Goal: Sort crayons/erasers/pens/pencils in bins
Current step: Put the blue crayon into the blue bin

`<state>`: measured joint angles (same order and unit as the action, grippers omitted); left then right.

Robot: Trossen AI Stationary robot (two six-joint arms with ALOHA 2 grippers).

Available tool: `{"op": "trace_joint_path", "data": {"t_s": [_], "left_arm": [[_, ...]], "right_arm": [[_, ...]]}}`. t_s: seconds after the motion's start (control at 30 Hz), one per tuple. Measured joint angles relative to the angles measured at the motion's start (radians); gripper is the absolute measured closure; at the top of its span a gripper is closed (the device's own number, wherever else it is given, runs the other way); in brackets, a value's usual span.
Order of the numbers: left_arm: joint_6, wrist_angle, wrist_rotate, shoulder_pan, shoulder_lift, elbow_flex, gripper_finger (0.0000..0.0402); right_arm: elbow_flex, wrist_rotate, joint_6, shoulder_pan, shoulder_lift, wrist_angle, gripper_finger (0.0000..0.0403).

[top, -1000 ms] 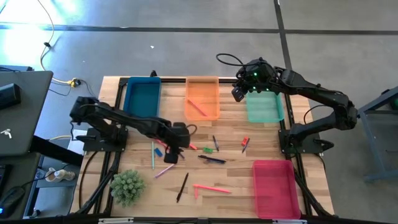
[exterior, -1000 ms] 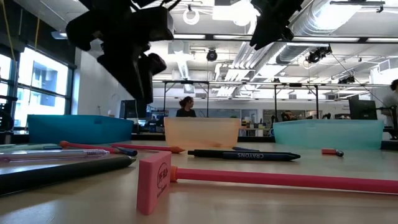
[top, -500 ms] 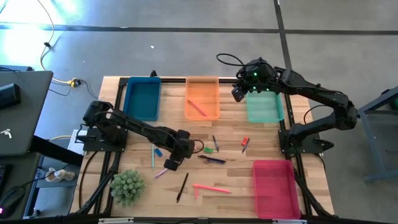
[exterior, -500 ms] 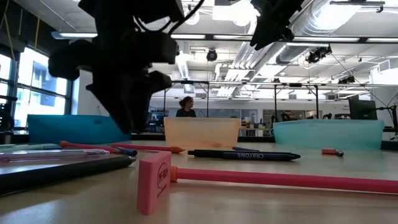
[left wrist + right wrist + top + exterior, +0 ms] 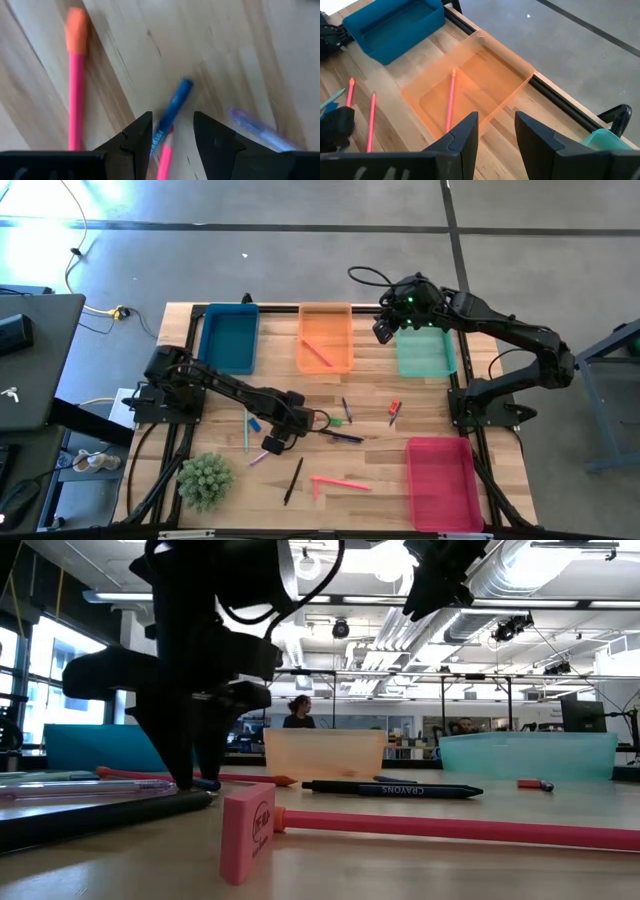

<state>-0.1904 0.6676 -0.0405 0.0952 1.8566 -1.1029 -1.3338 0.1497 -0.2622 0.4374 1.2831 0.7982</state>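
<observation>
Pale wooden bench [image 5: 370, 465] with visible grain, matt finish. Translucent, smooth plastic orange bin [image 5: 325, 337]. Matt black left tool [image 5: 172, 135] fingers.

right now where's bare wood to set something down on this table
Free: the strip between the small green plant and the red-pink plastic bin is only lightly littered, and so is the wood below the dark blue plastic bin. Crowded: the middle, where the left pincer hangs over scattered sticks.

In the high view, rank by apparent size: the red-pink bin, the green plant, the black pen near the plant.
1. Red-pink bin, largest.
2. Green plant, a clearly smaller round clump.
3. Black pen, a thin stick, smallest.
All lie on the table at similar camera distance, so the order holds.
</observation>
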Motion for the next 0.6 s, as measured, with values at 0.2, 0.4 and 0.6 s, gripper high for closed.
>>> {"op": "trace_joint_path", "data": {"t_s": [0.2, 0.4, 0.6], "left_arm": [[-0.005, -0.010, 0.002, 0.000, 0.002, 0.001, 0.0271], [-0.013, -0.020, 0.005, 0.000, 0.002, 0.003, 0.0290], [-0.051, -0.045, 0.010, -0.001, 0.004, 0.003, 0.0348]], "right_arm": [[0.000, 0.001, -0.002, 0.000, 0.000, 0.007, 0.0282], [0.000, 0.003, -0.002, 0.000, 0.000, 0.004, 0.0282], [0.000, 0.003, -0.002, 0.000, 0.000, 0.005, 0.0282]]}}
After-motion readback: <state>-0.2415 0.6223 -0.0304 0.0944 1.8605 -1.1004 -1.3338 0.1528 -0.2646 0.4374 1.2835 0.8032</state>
